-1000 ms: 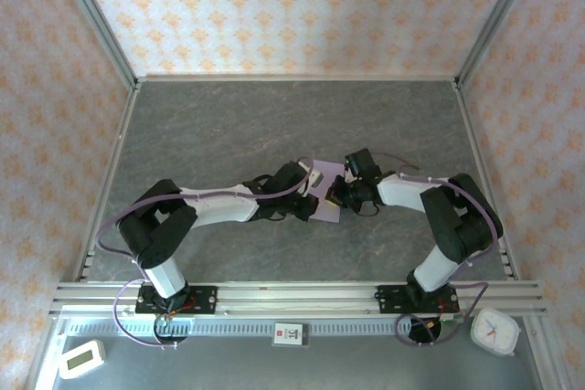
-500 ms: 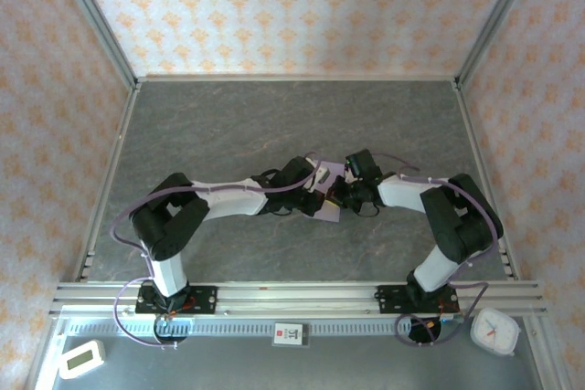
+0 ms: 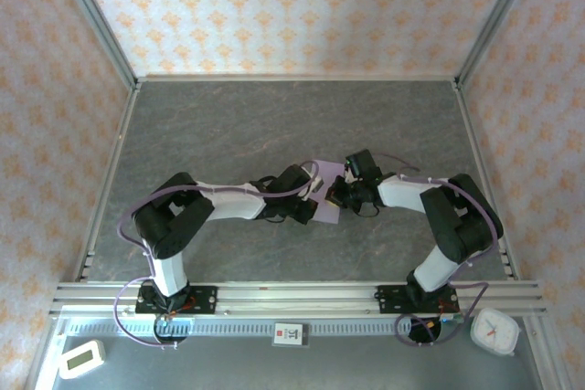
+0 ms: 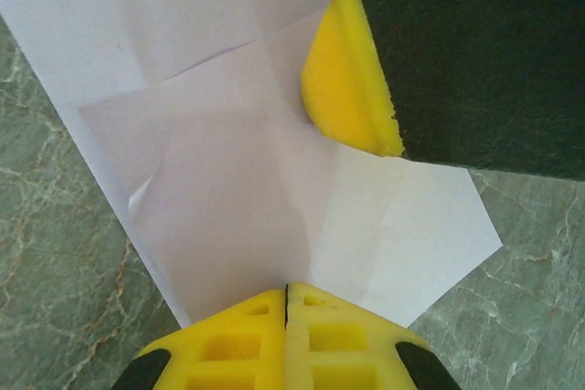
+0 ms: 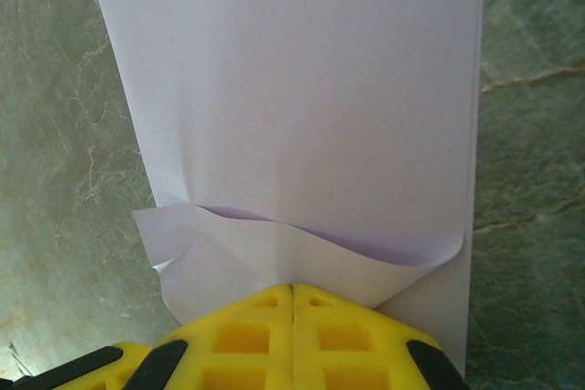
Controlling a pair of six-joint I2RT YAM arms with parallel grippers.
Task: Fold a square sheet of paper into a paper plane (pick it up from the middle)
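Note:
The lavender sheet of paper lies partly folded in the middle of the grey table, mostly hidden under the two wrists. In the left wrist view the paper shows several creases and overlapping flaps. My left gripper is shut, its tips resting on the paper's near edge. The right gripper's yellow finger presses the paper just beyond. In the right wrist view my right gripper is shut, its tips on a curled flap of the folded paper. From above, the left gripper and right gripper nearly meet.
Patterned walls enclose the grey marbled table on three sides. An aluminium rail carries both arm bases at the near edge. A white clock sits at the bottom right and a small white device at the bottom left.
The left arm's elbow has swung forward and right while its gripper stayed on the paper, shifting slightly. Less paper shows below the wrists. The right arm has barely moved.

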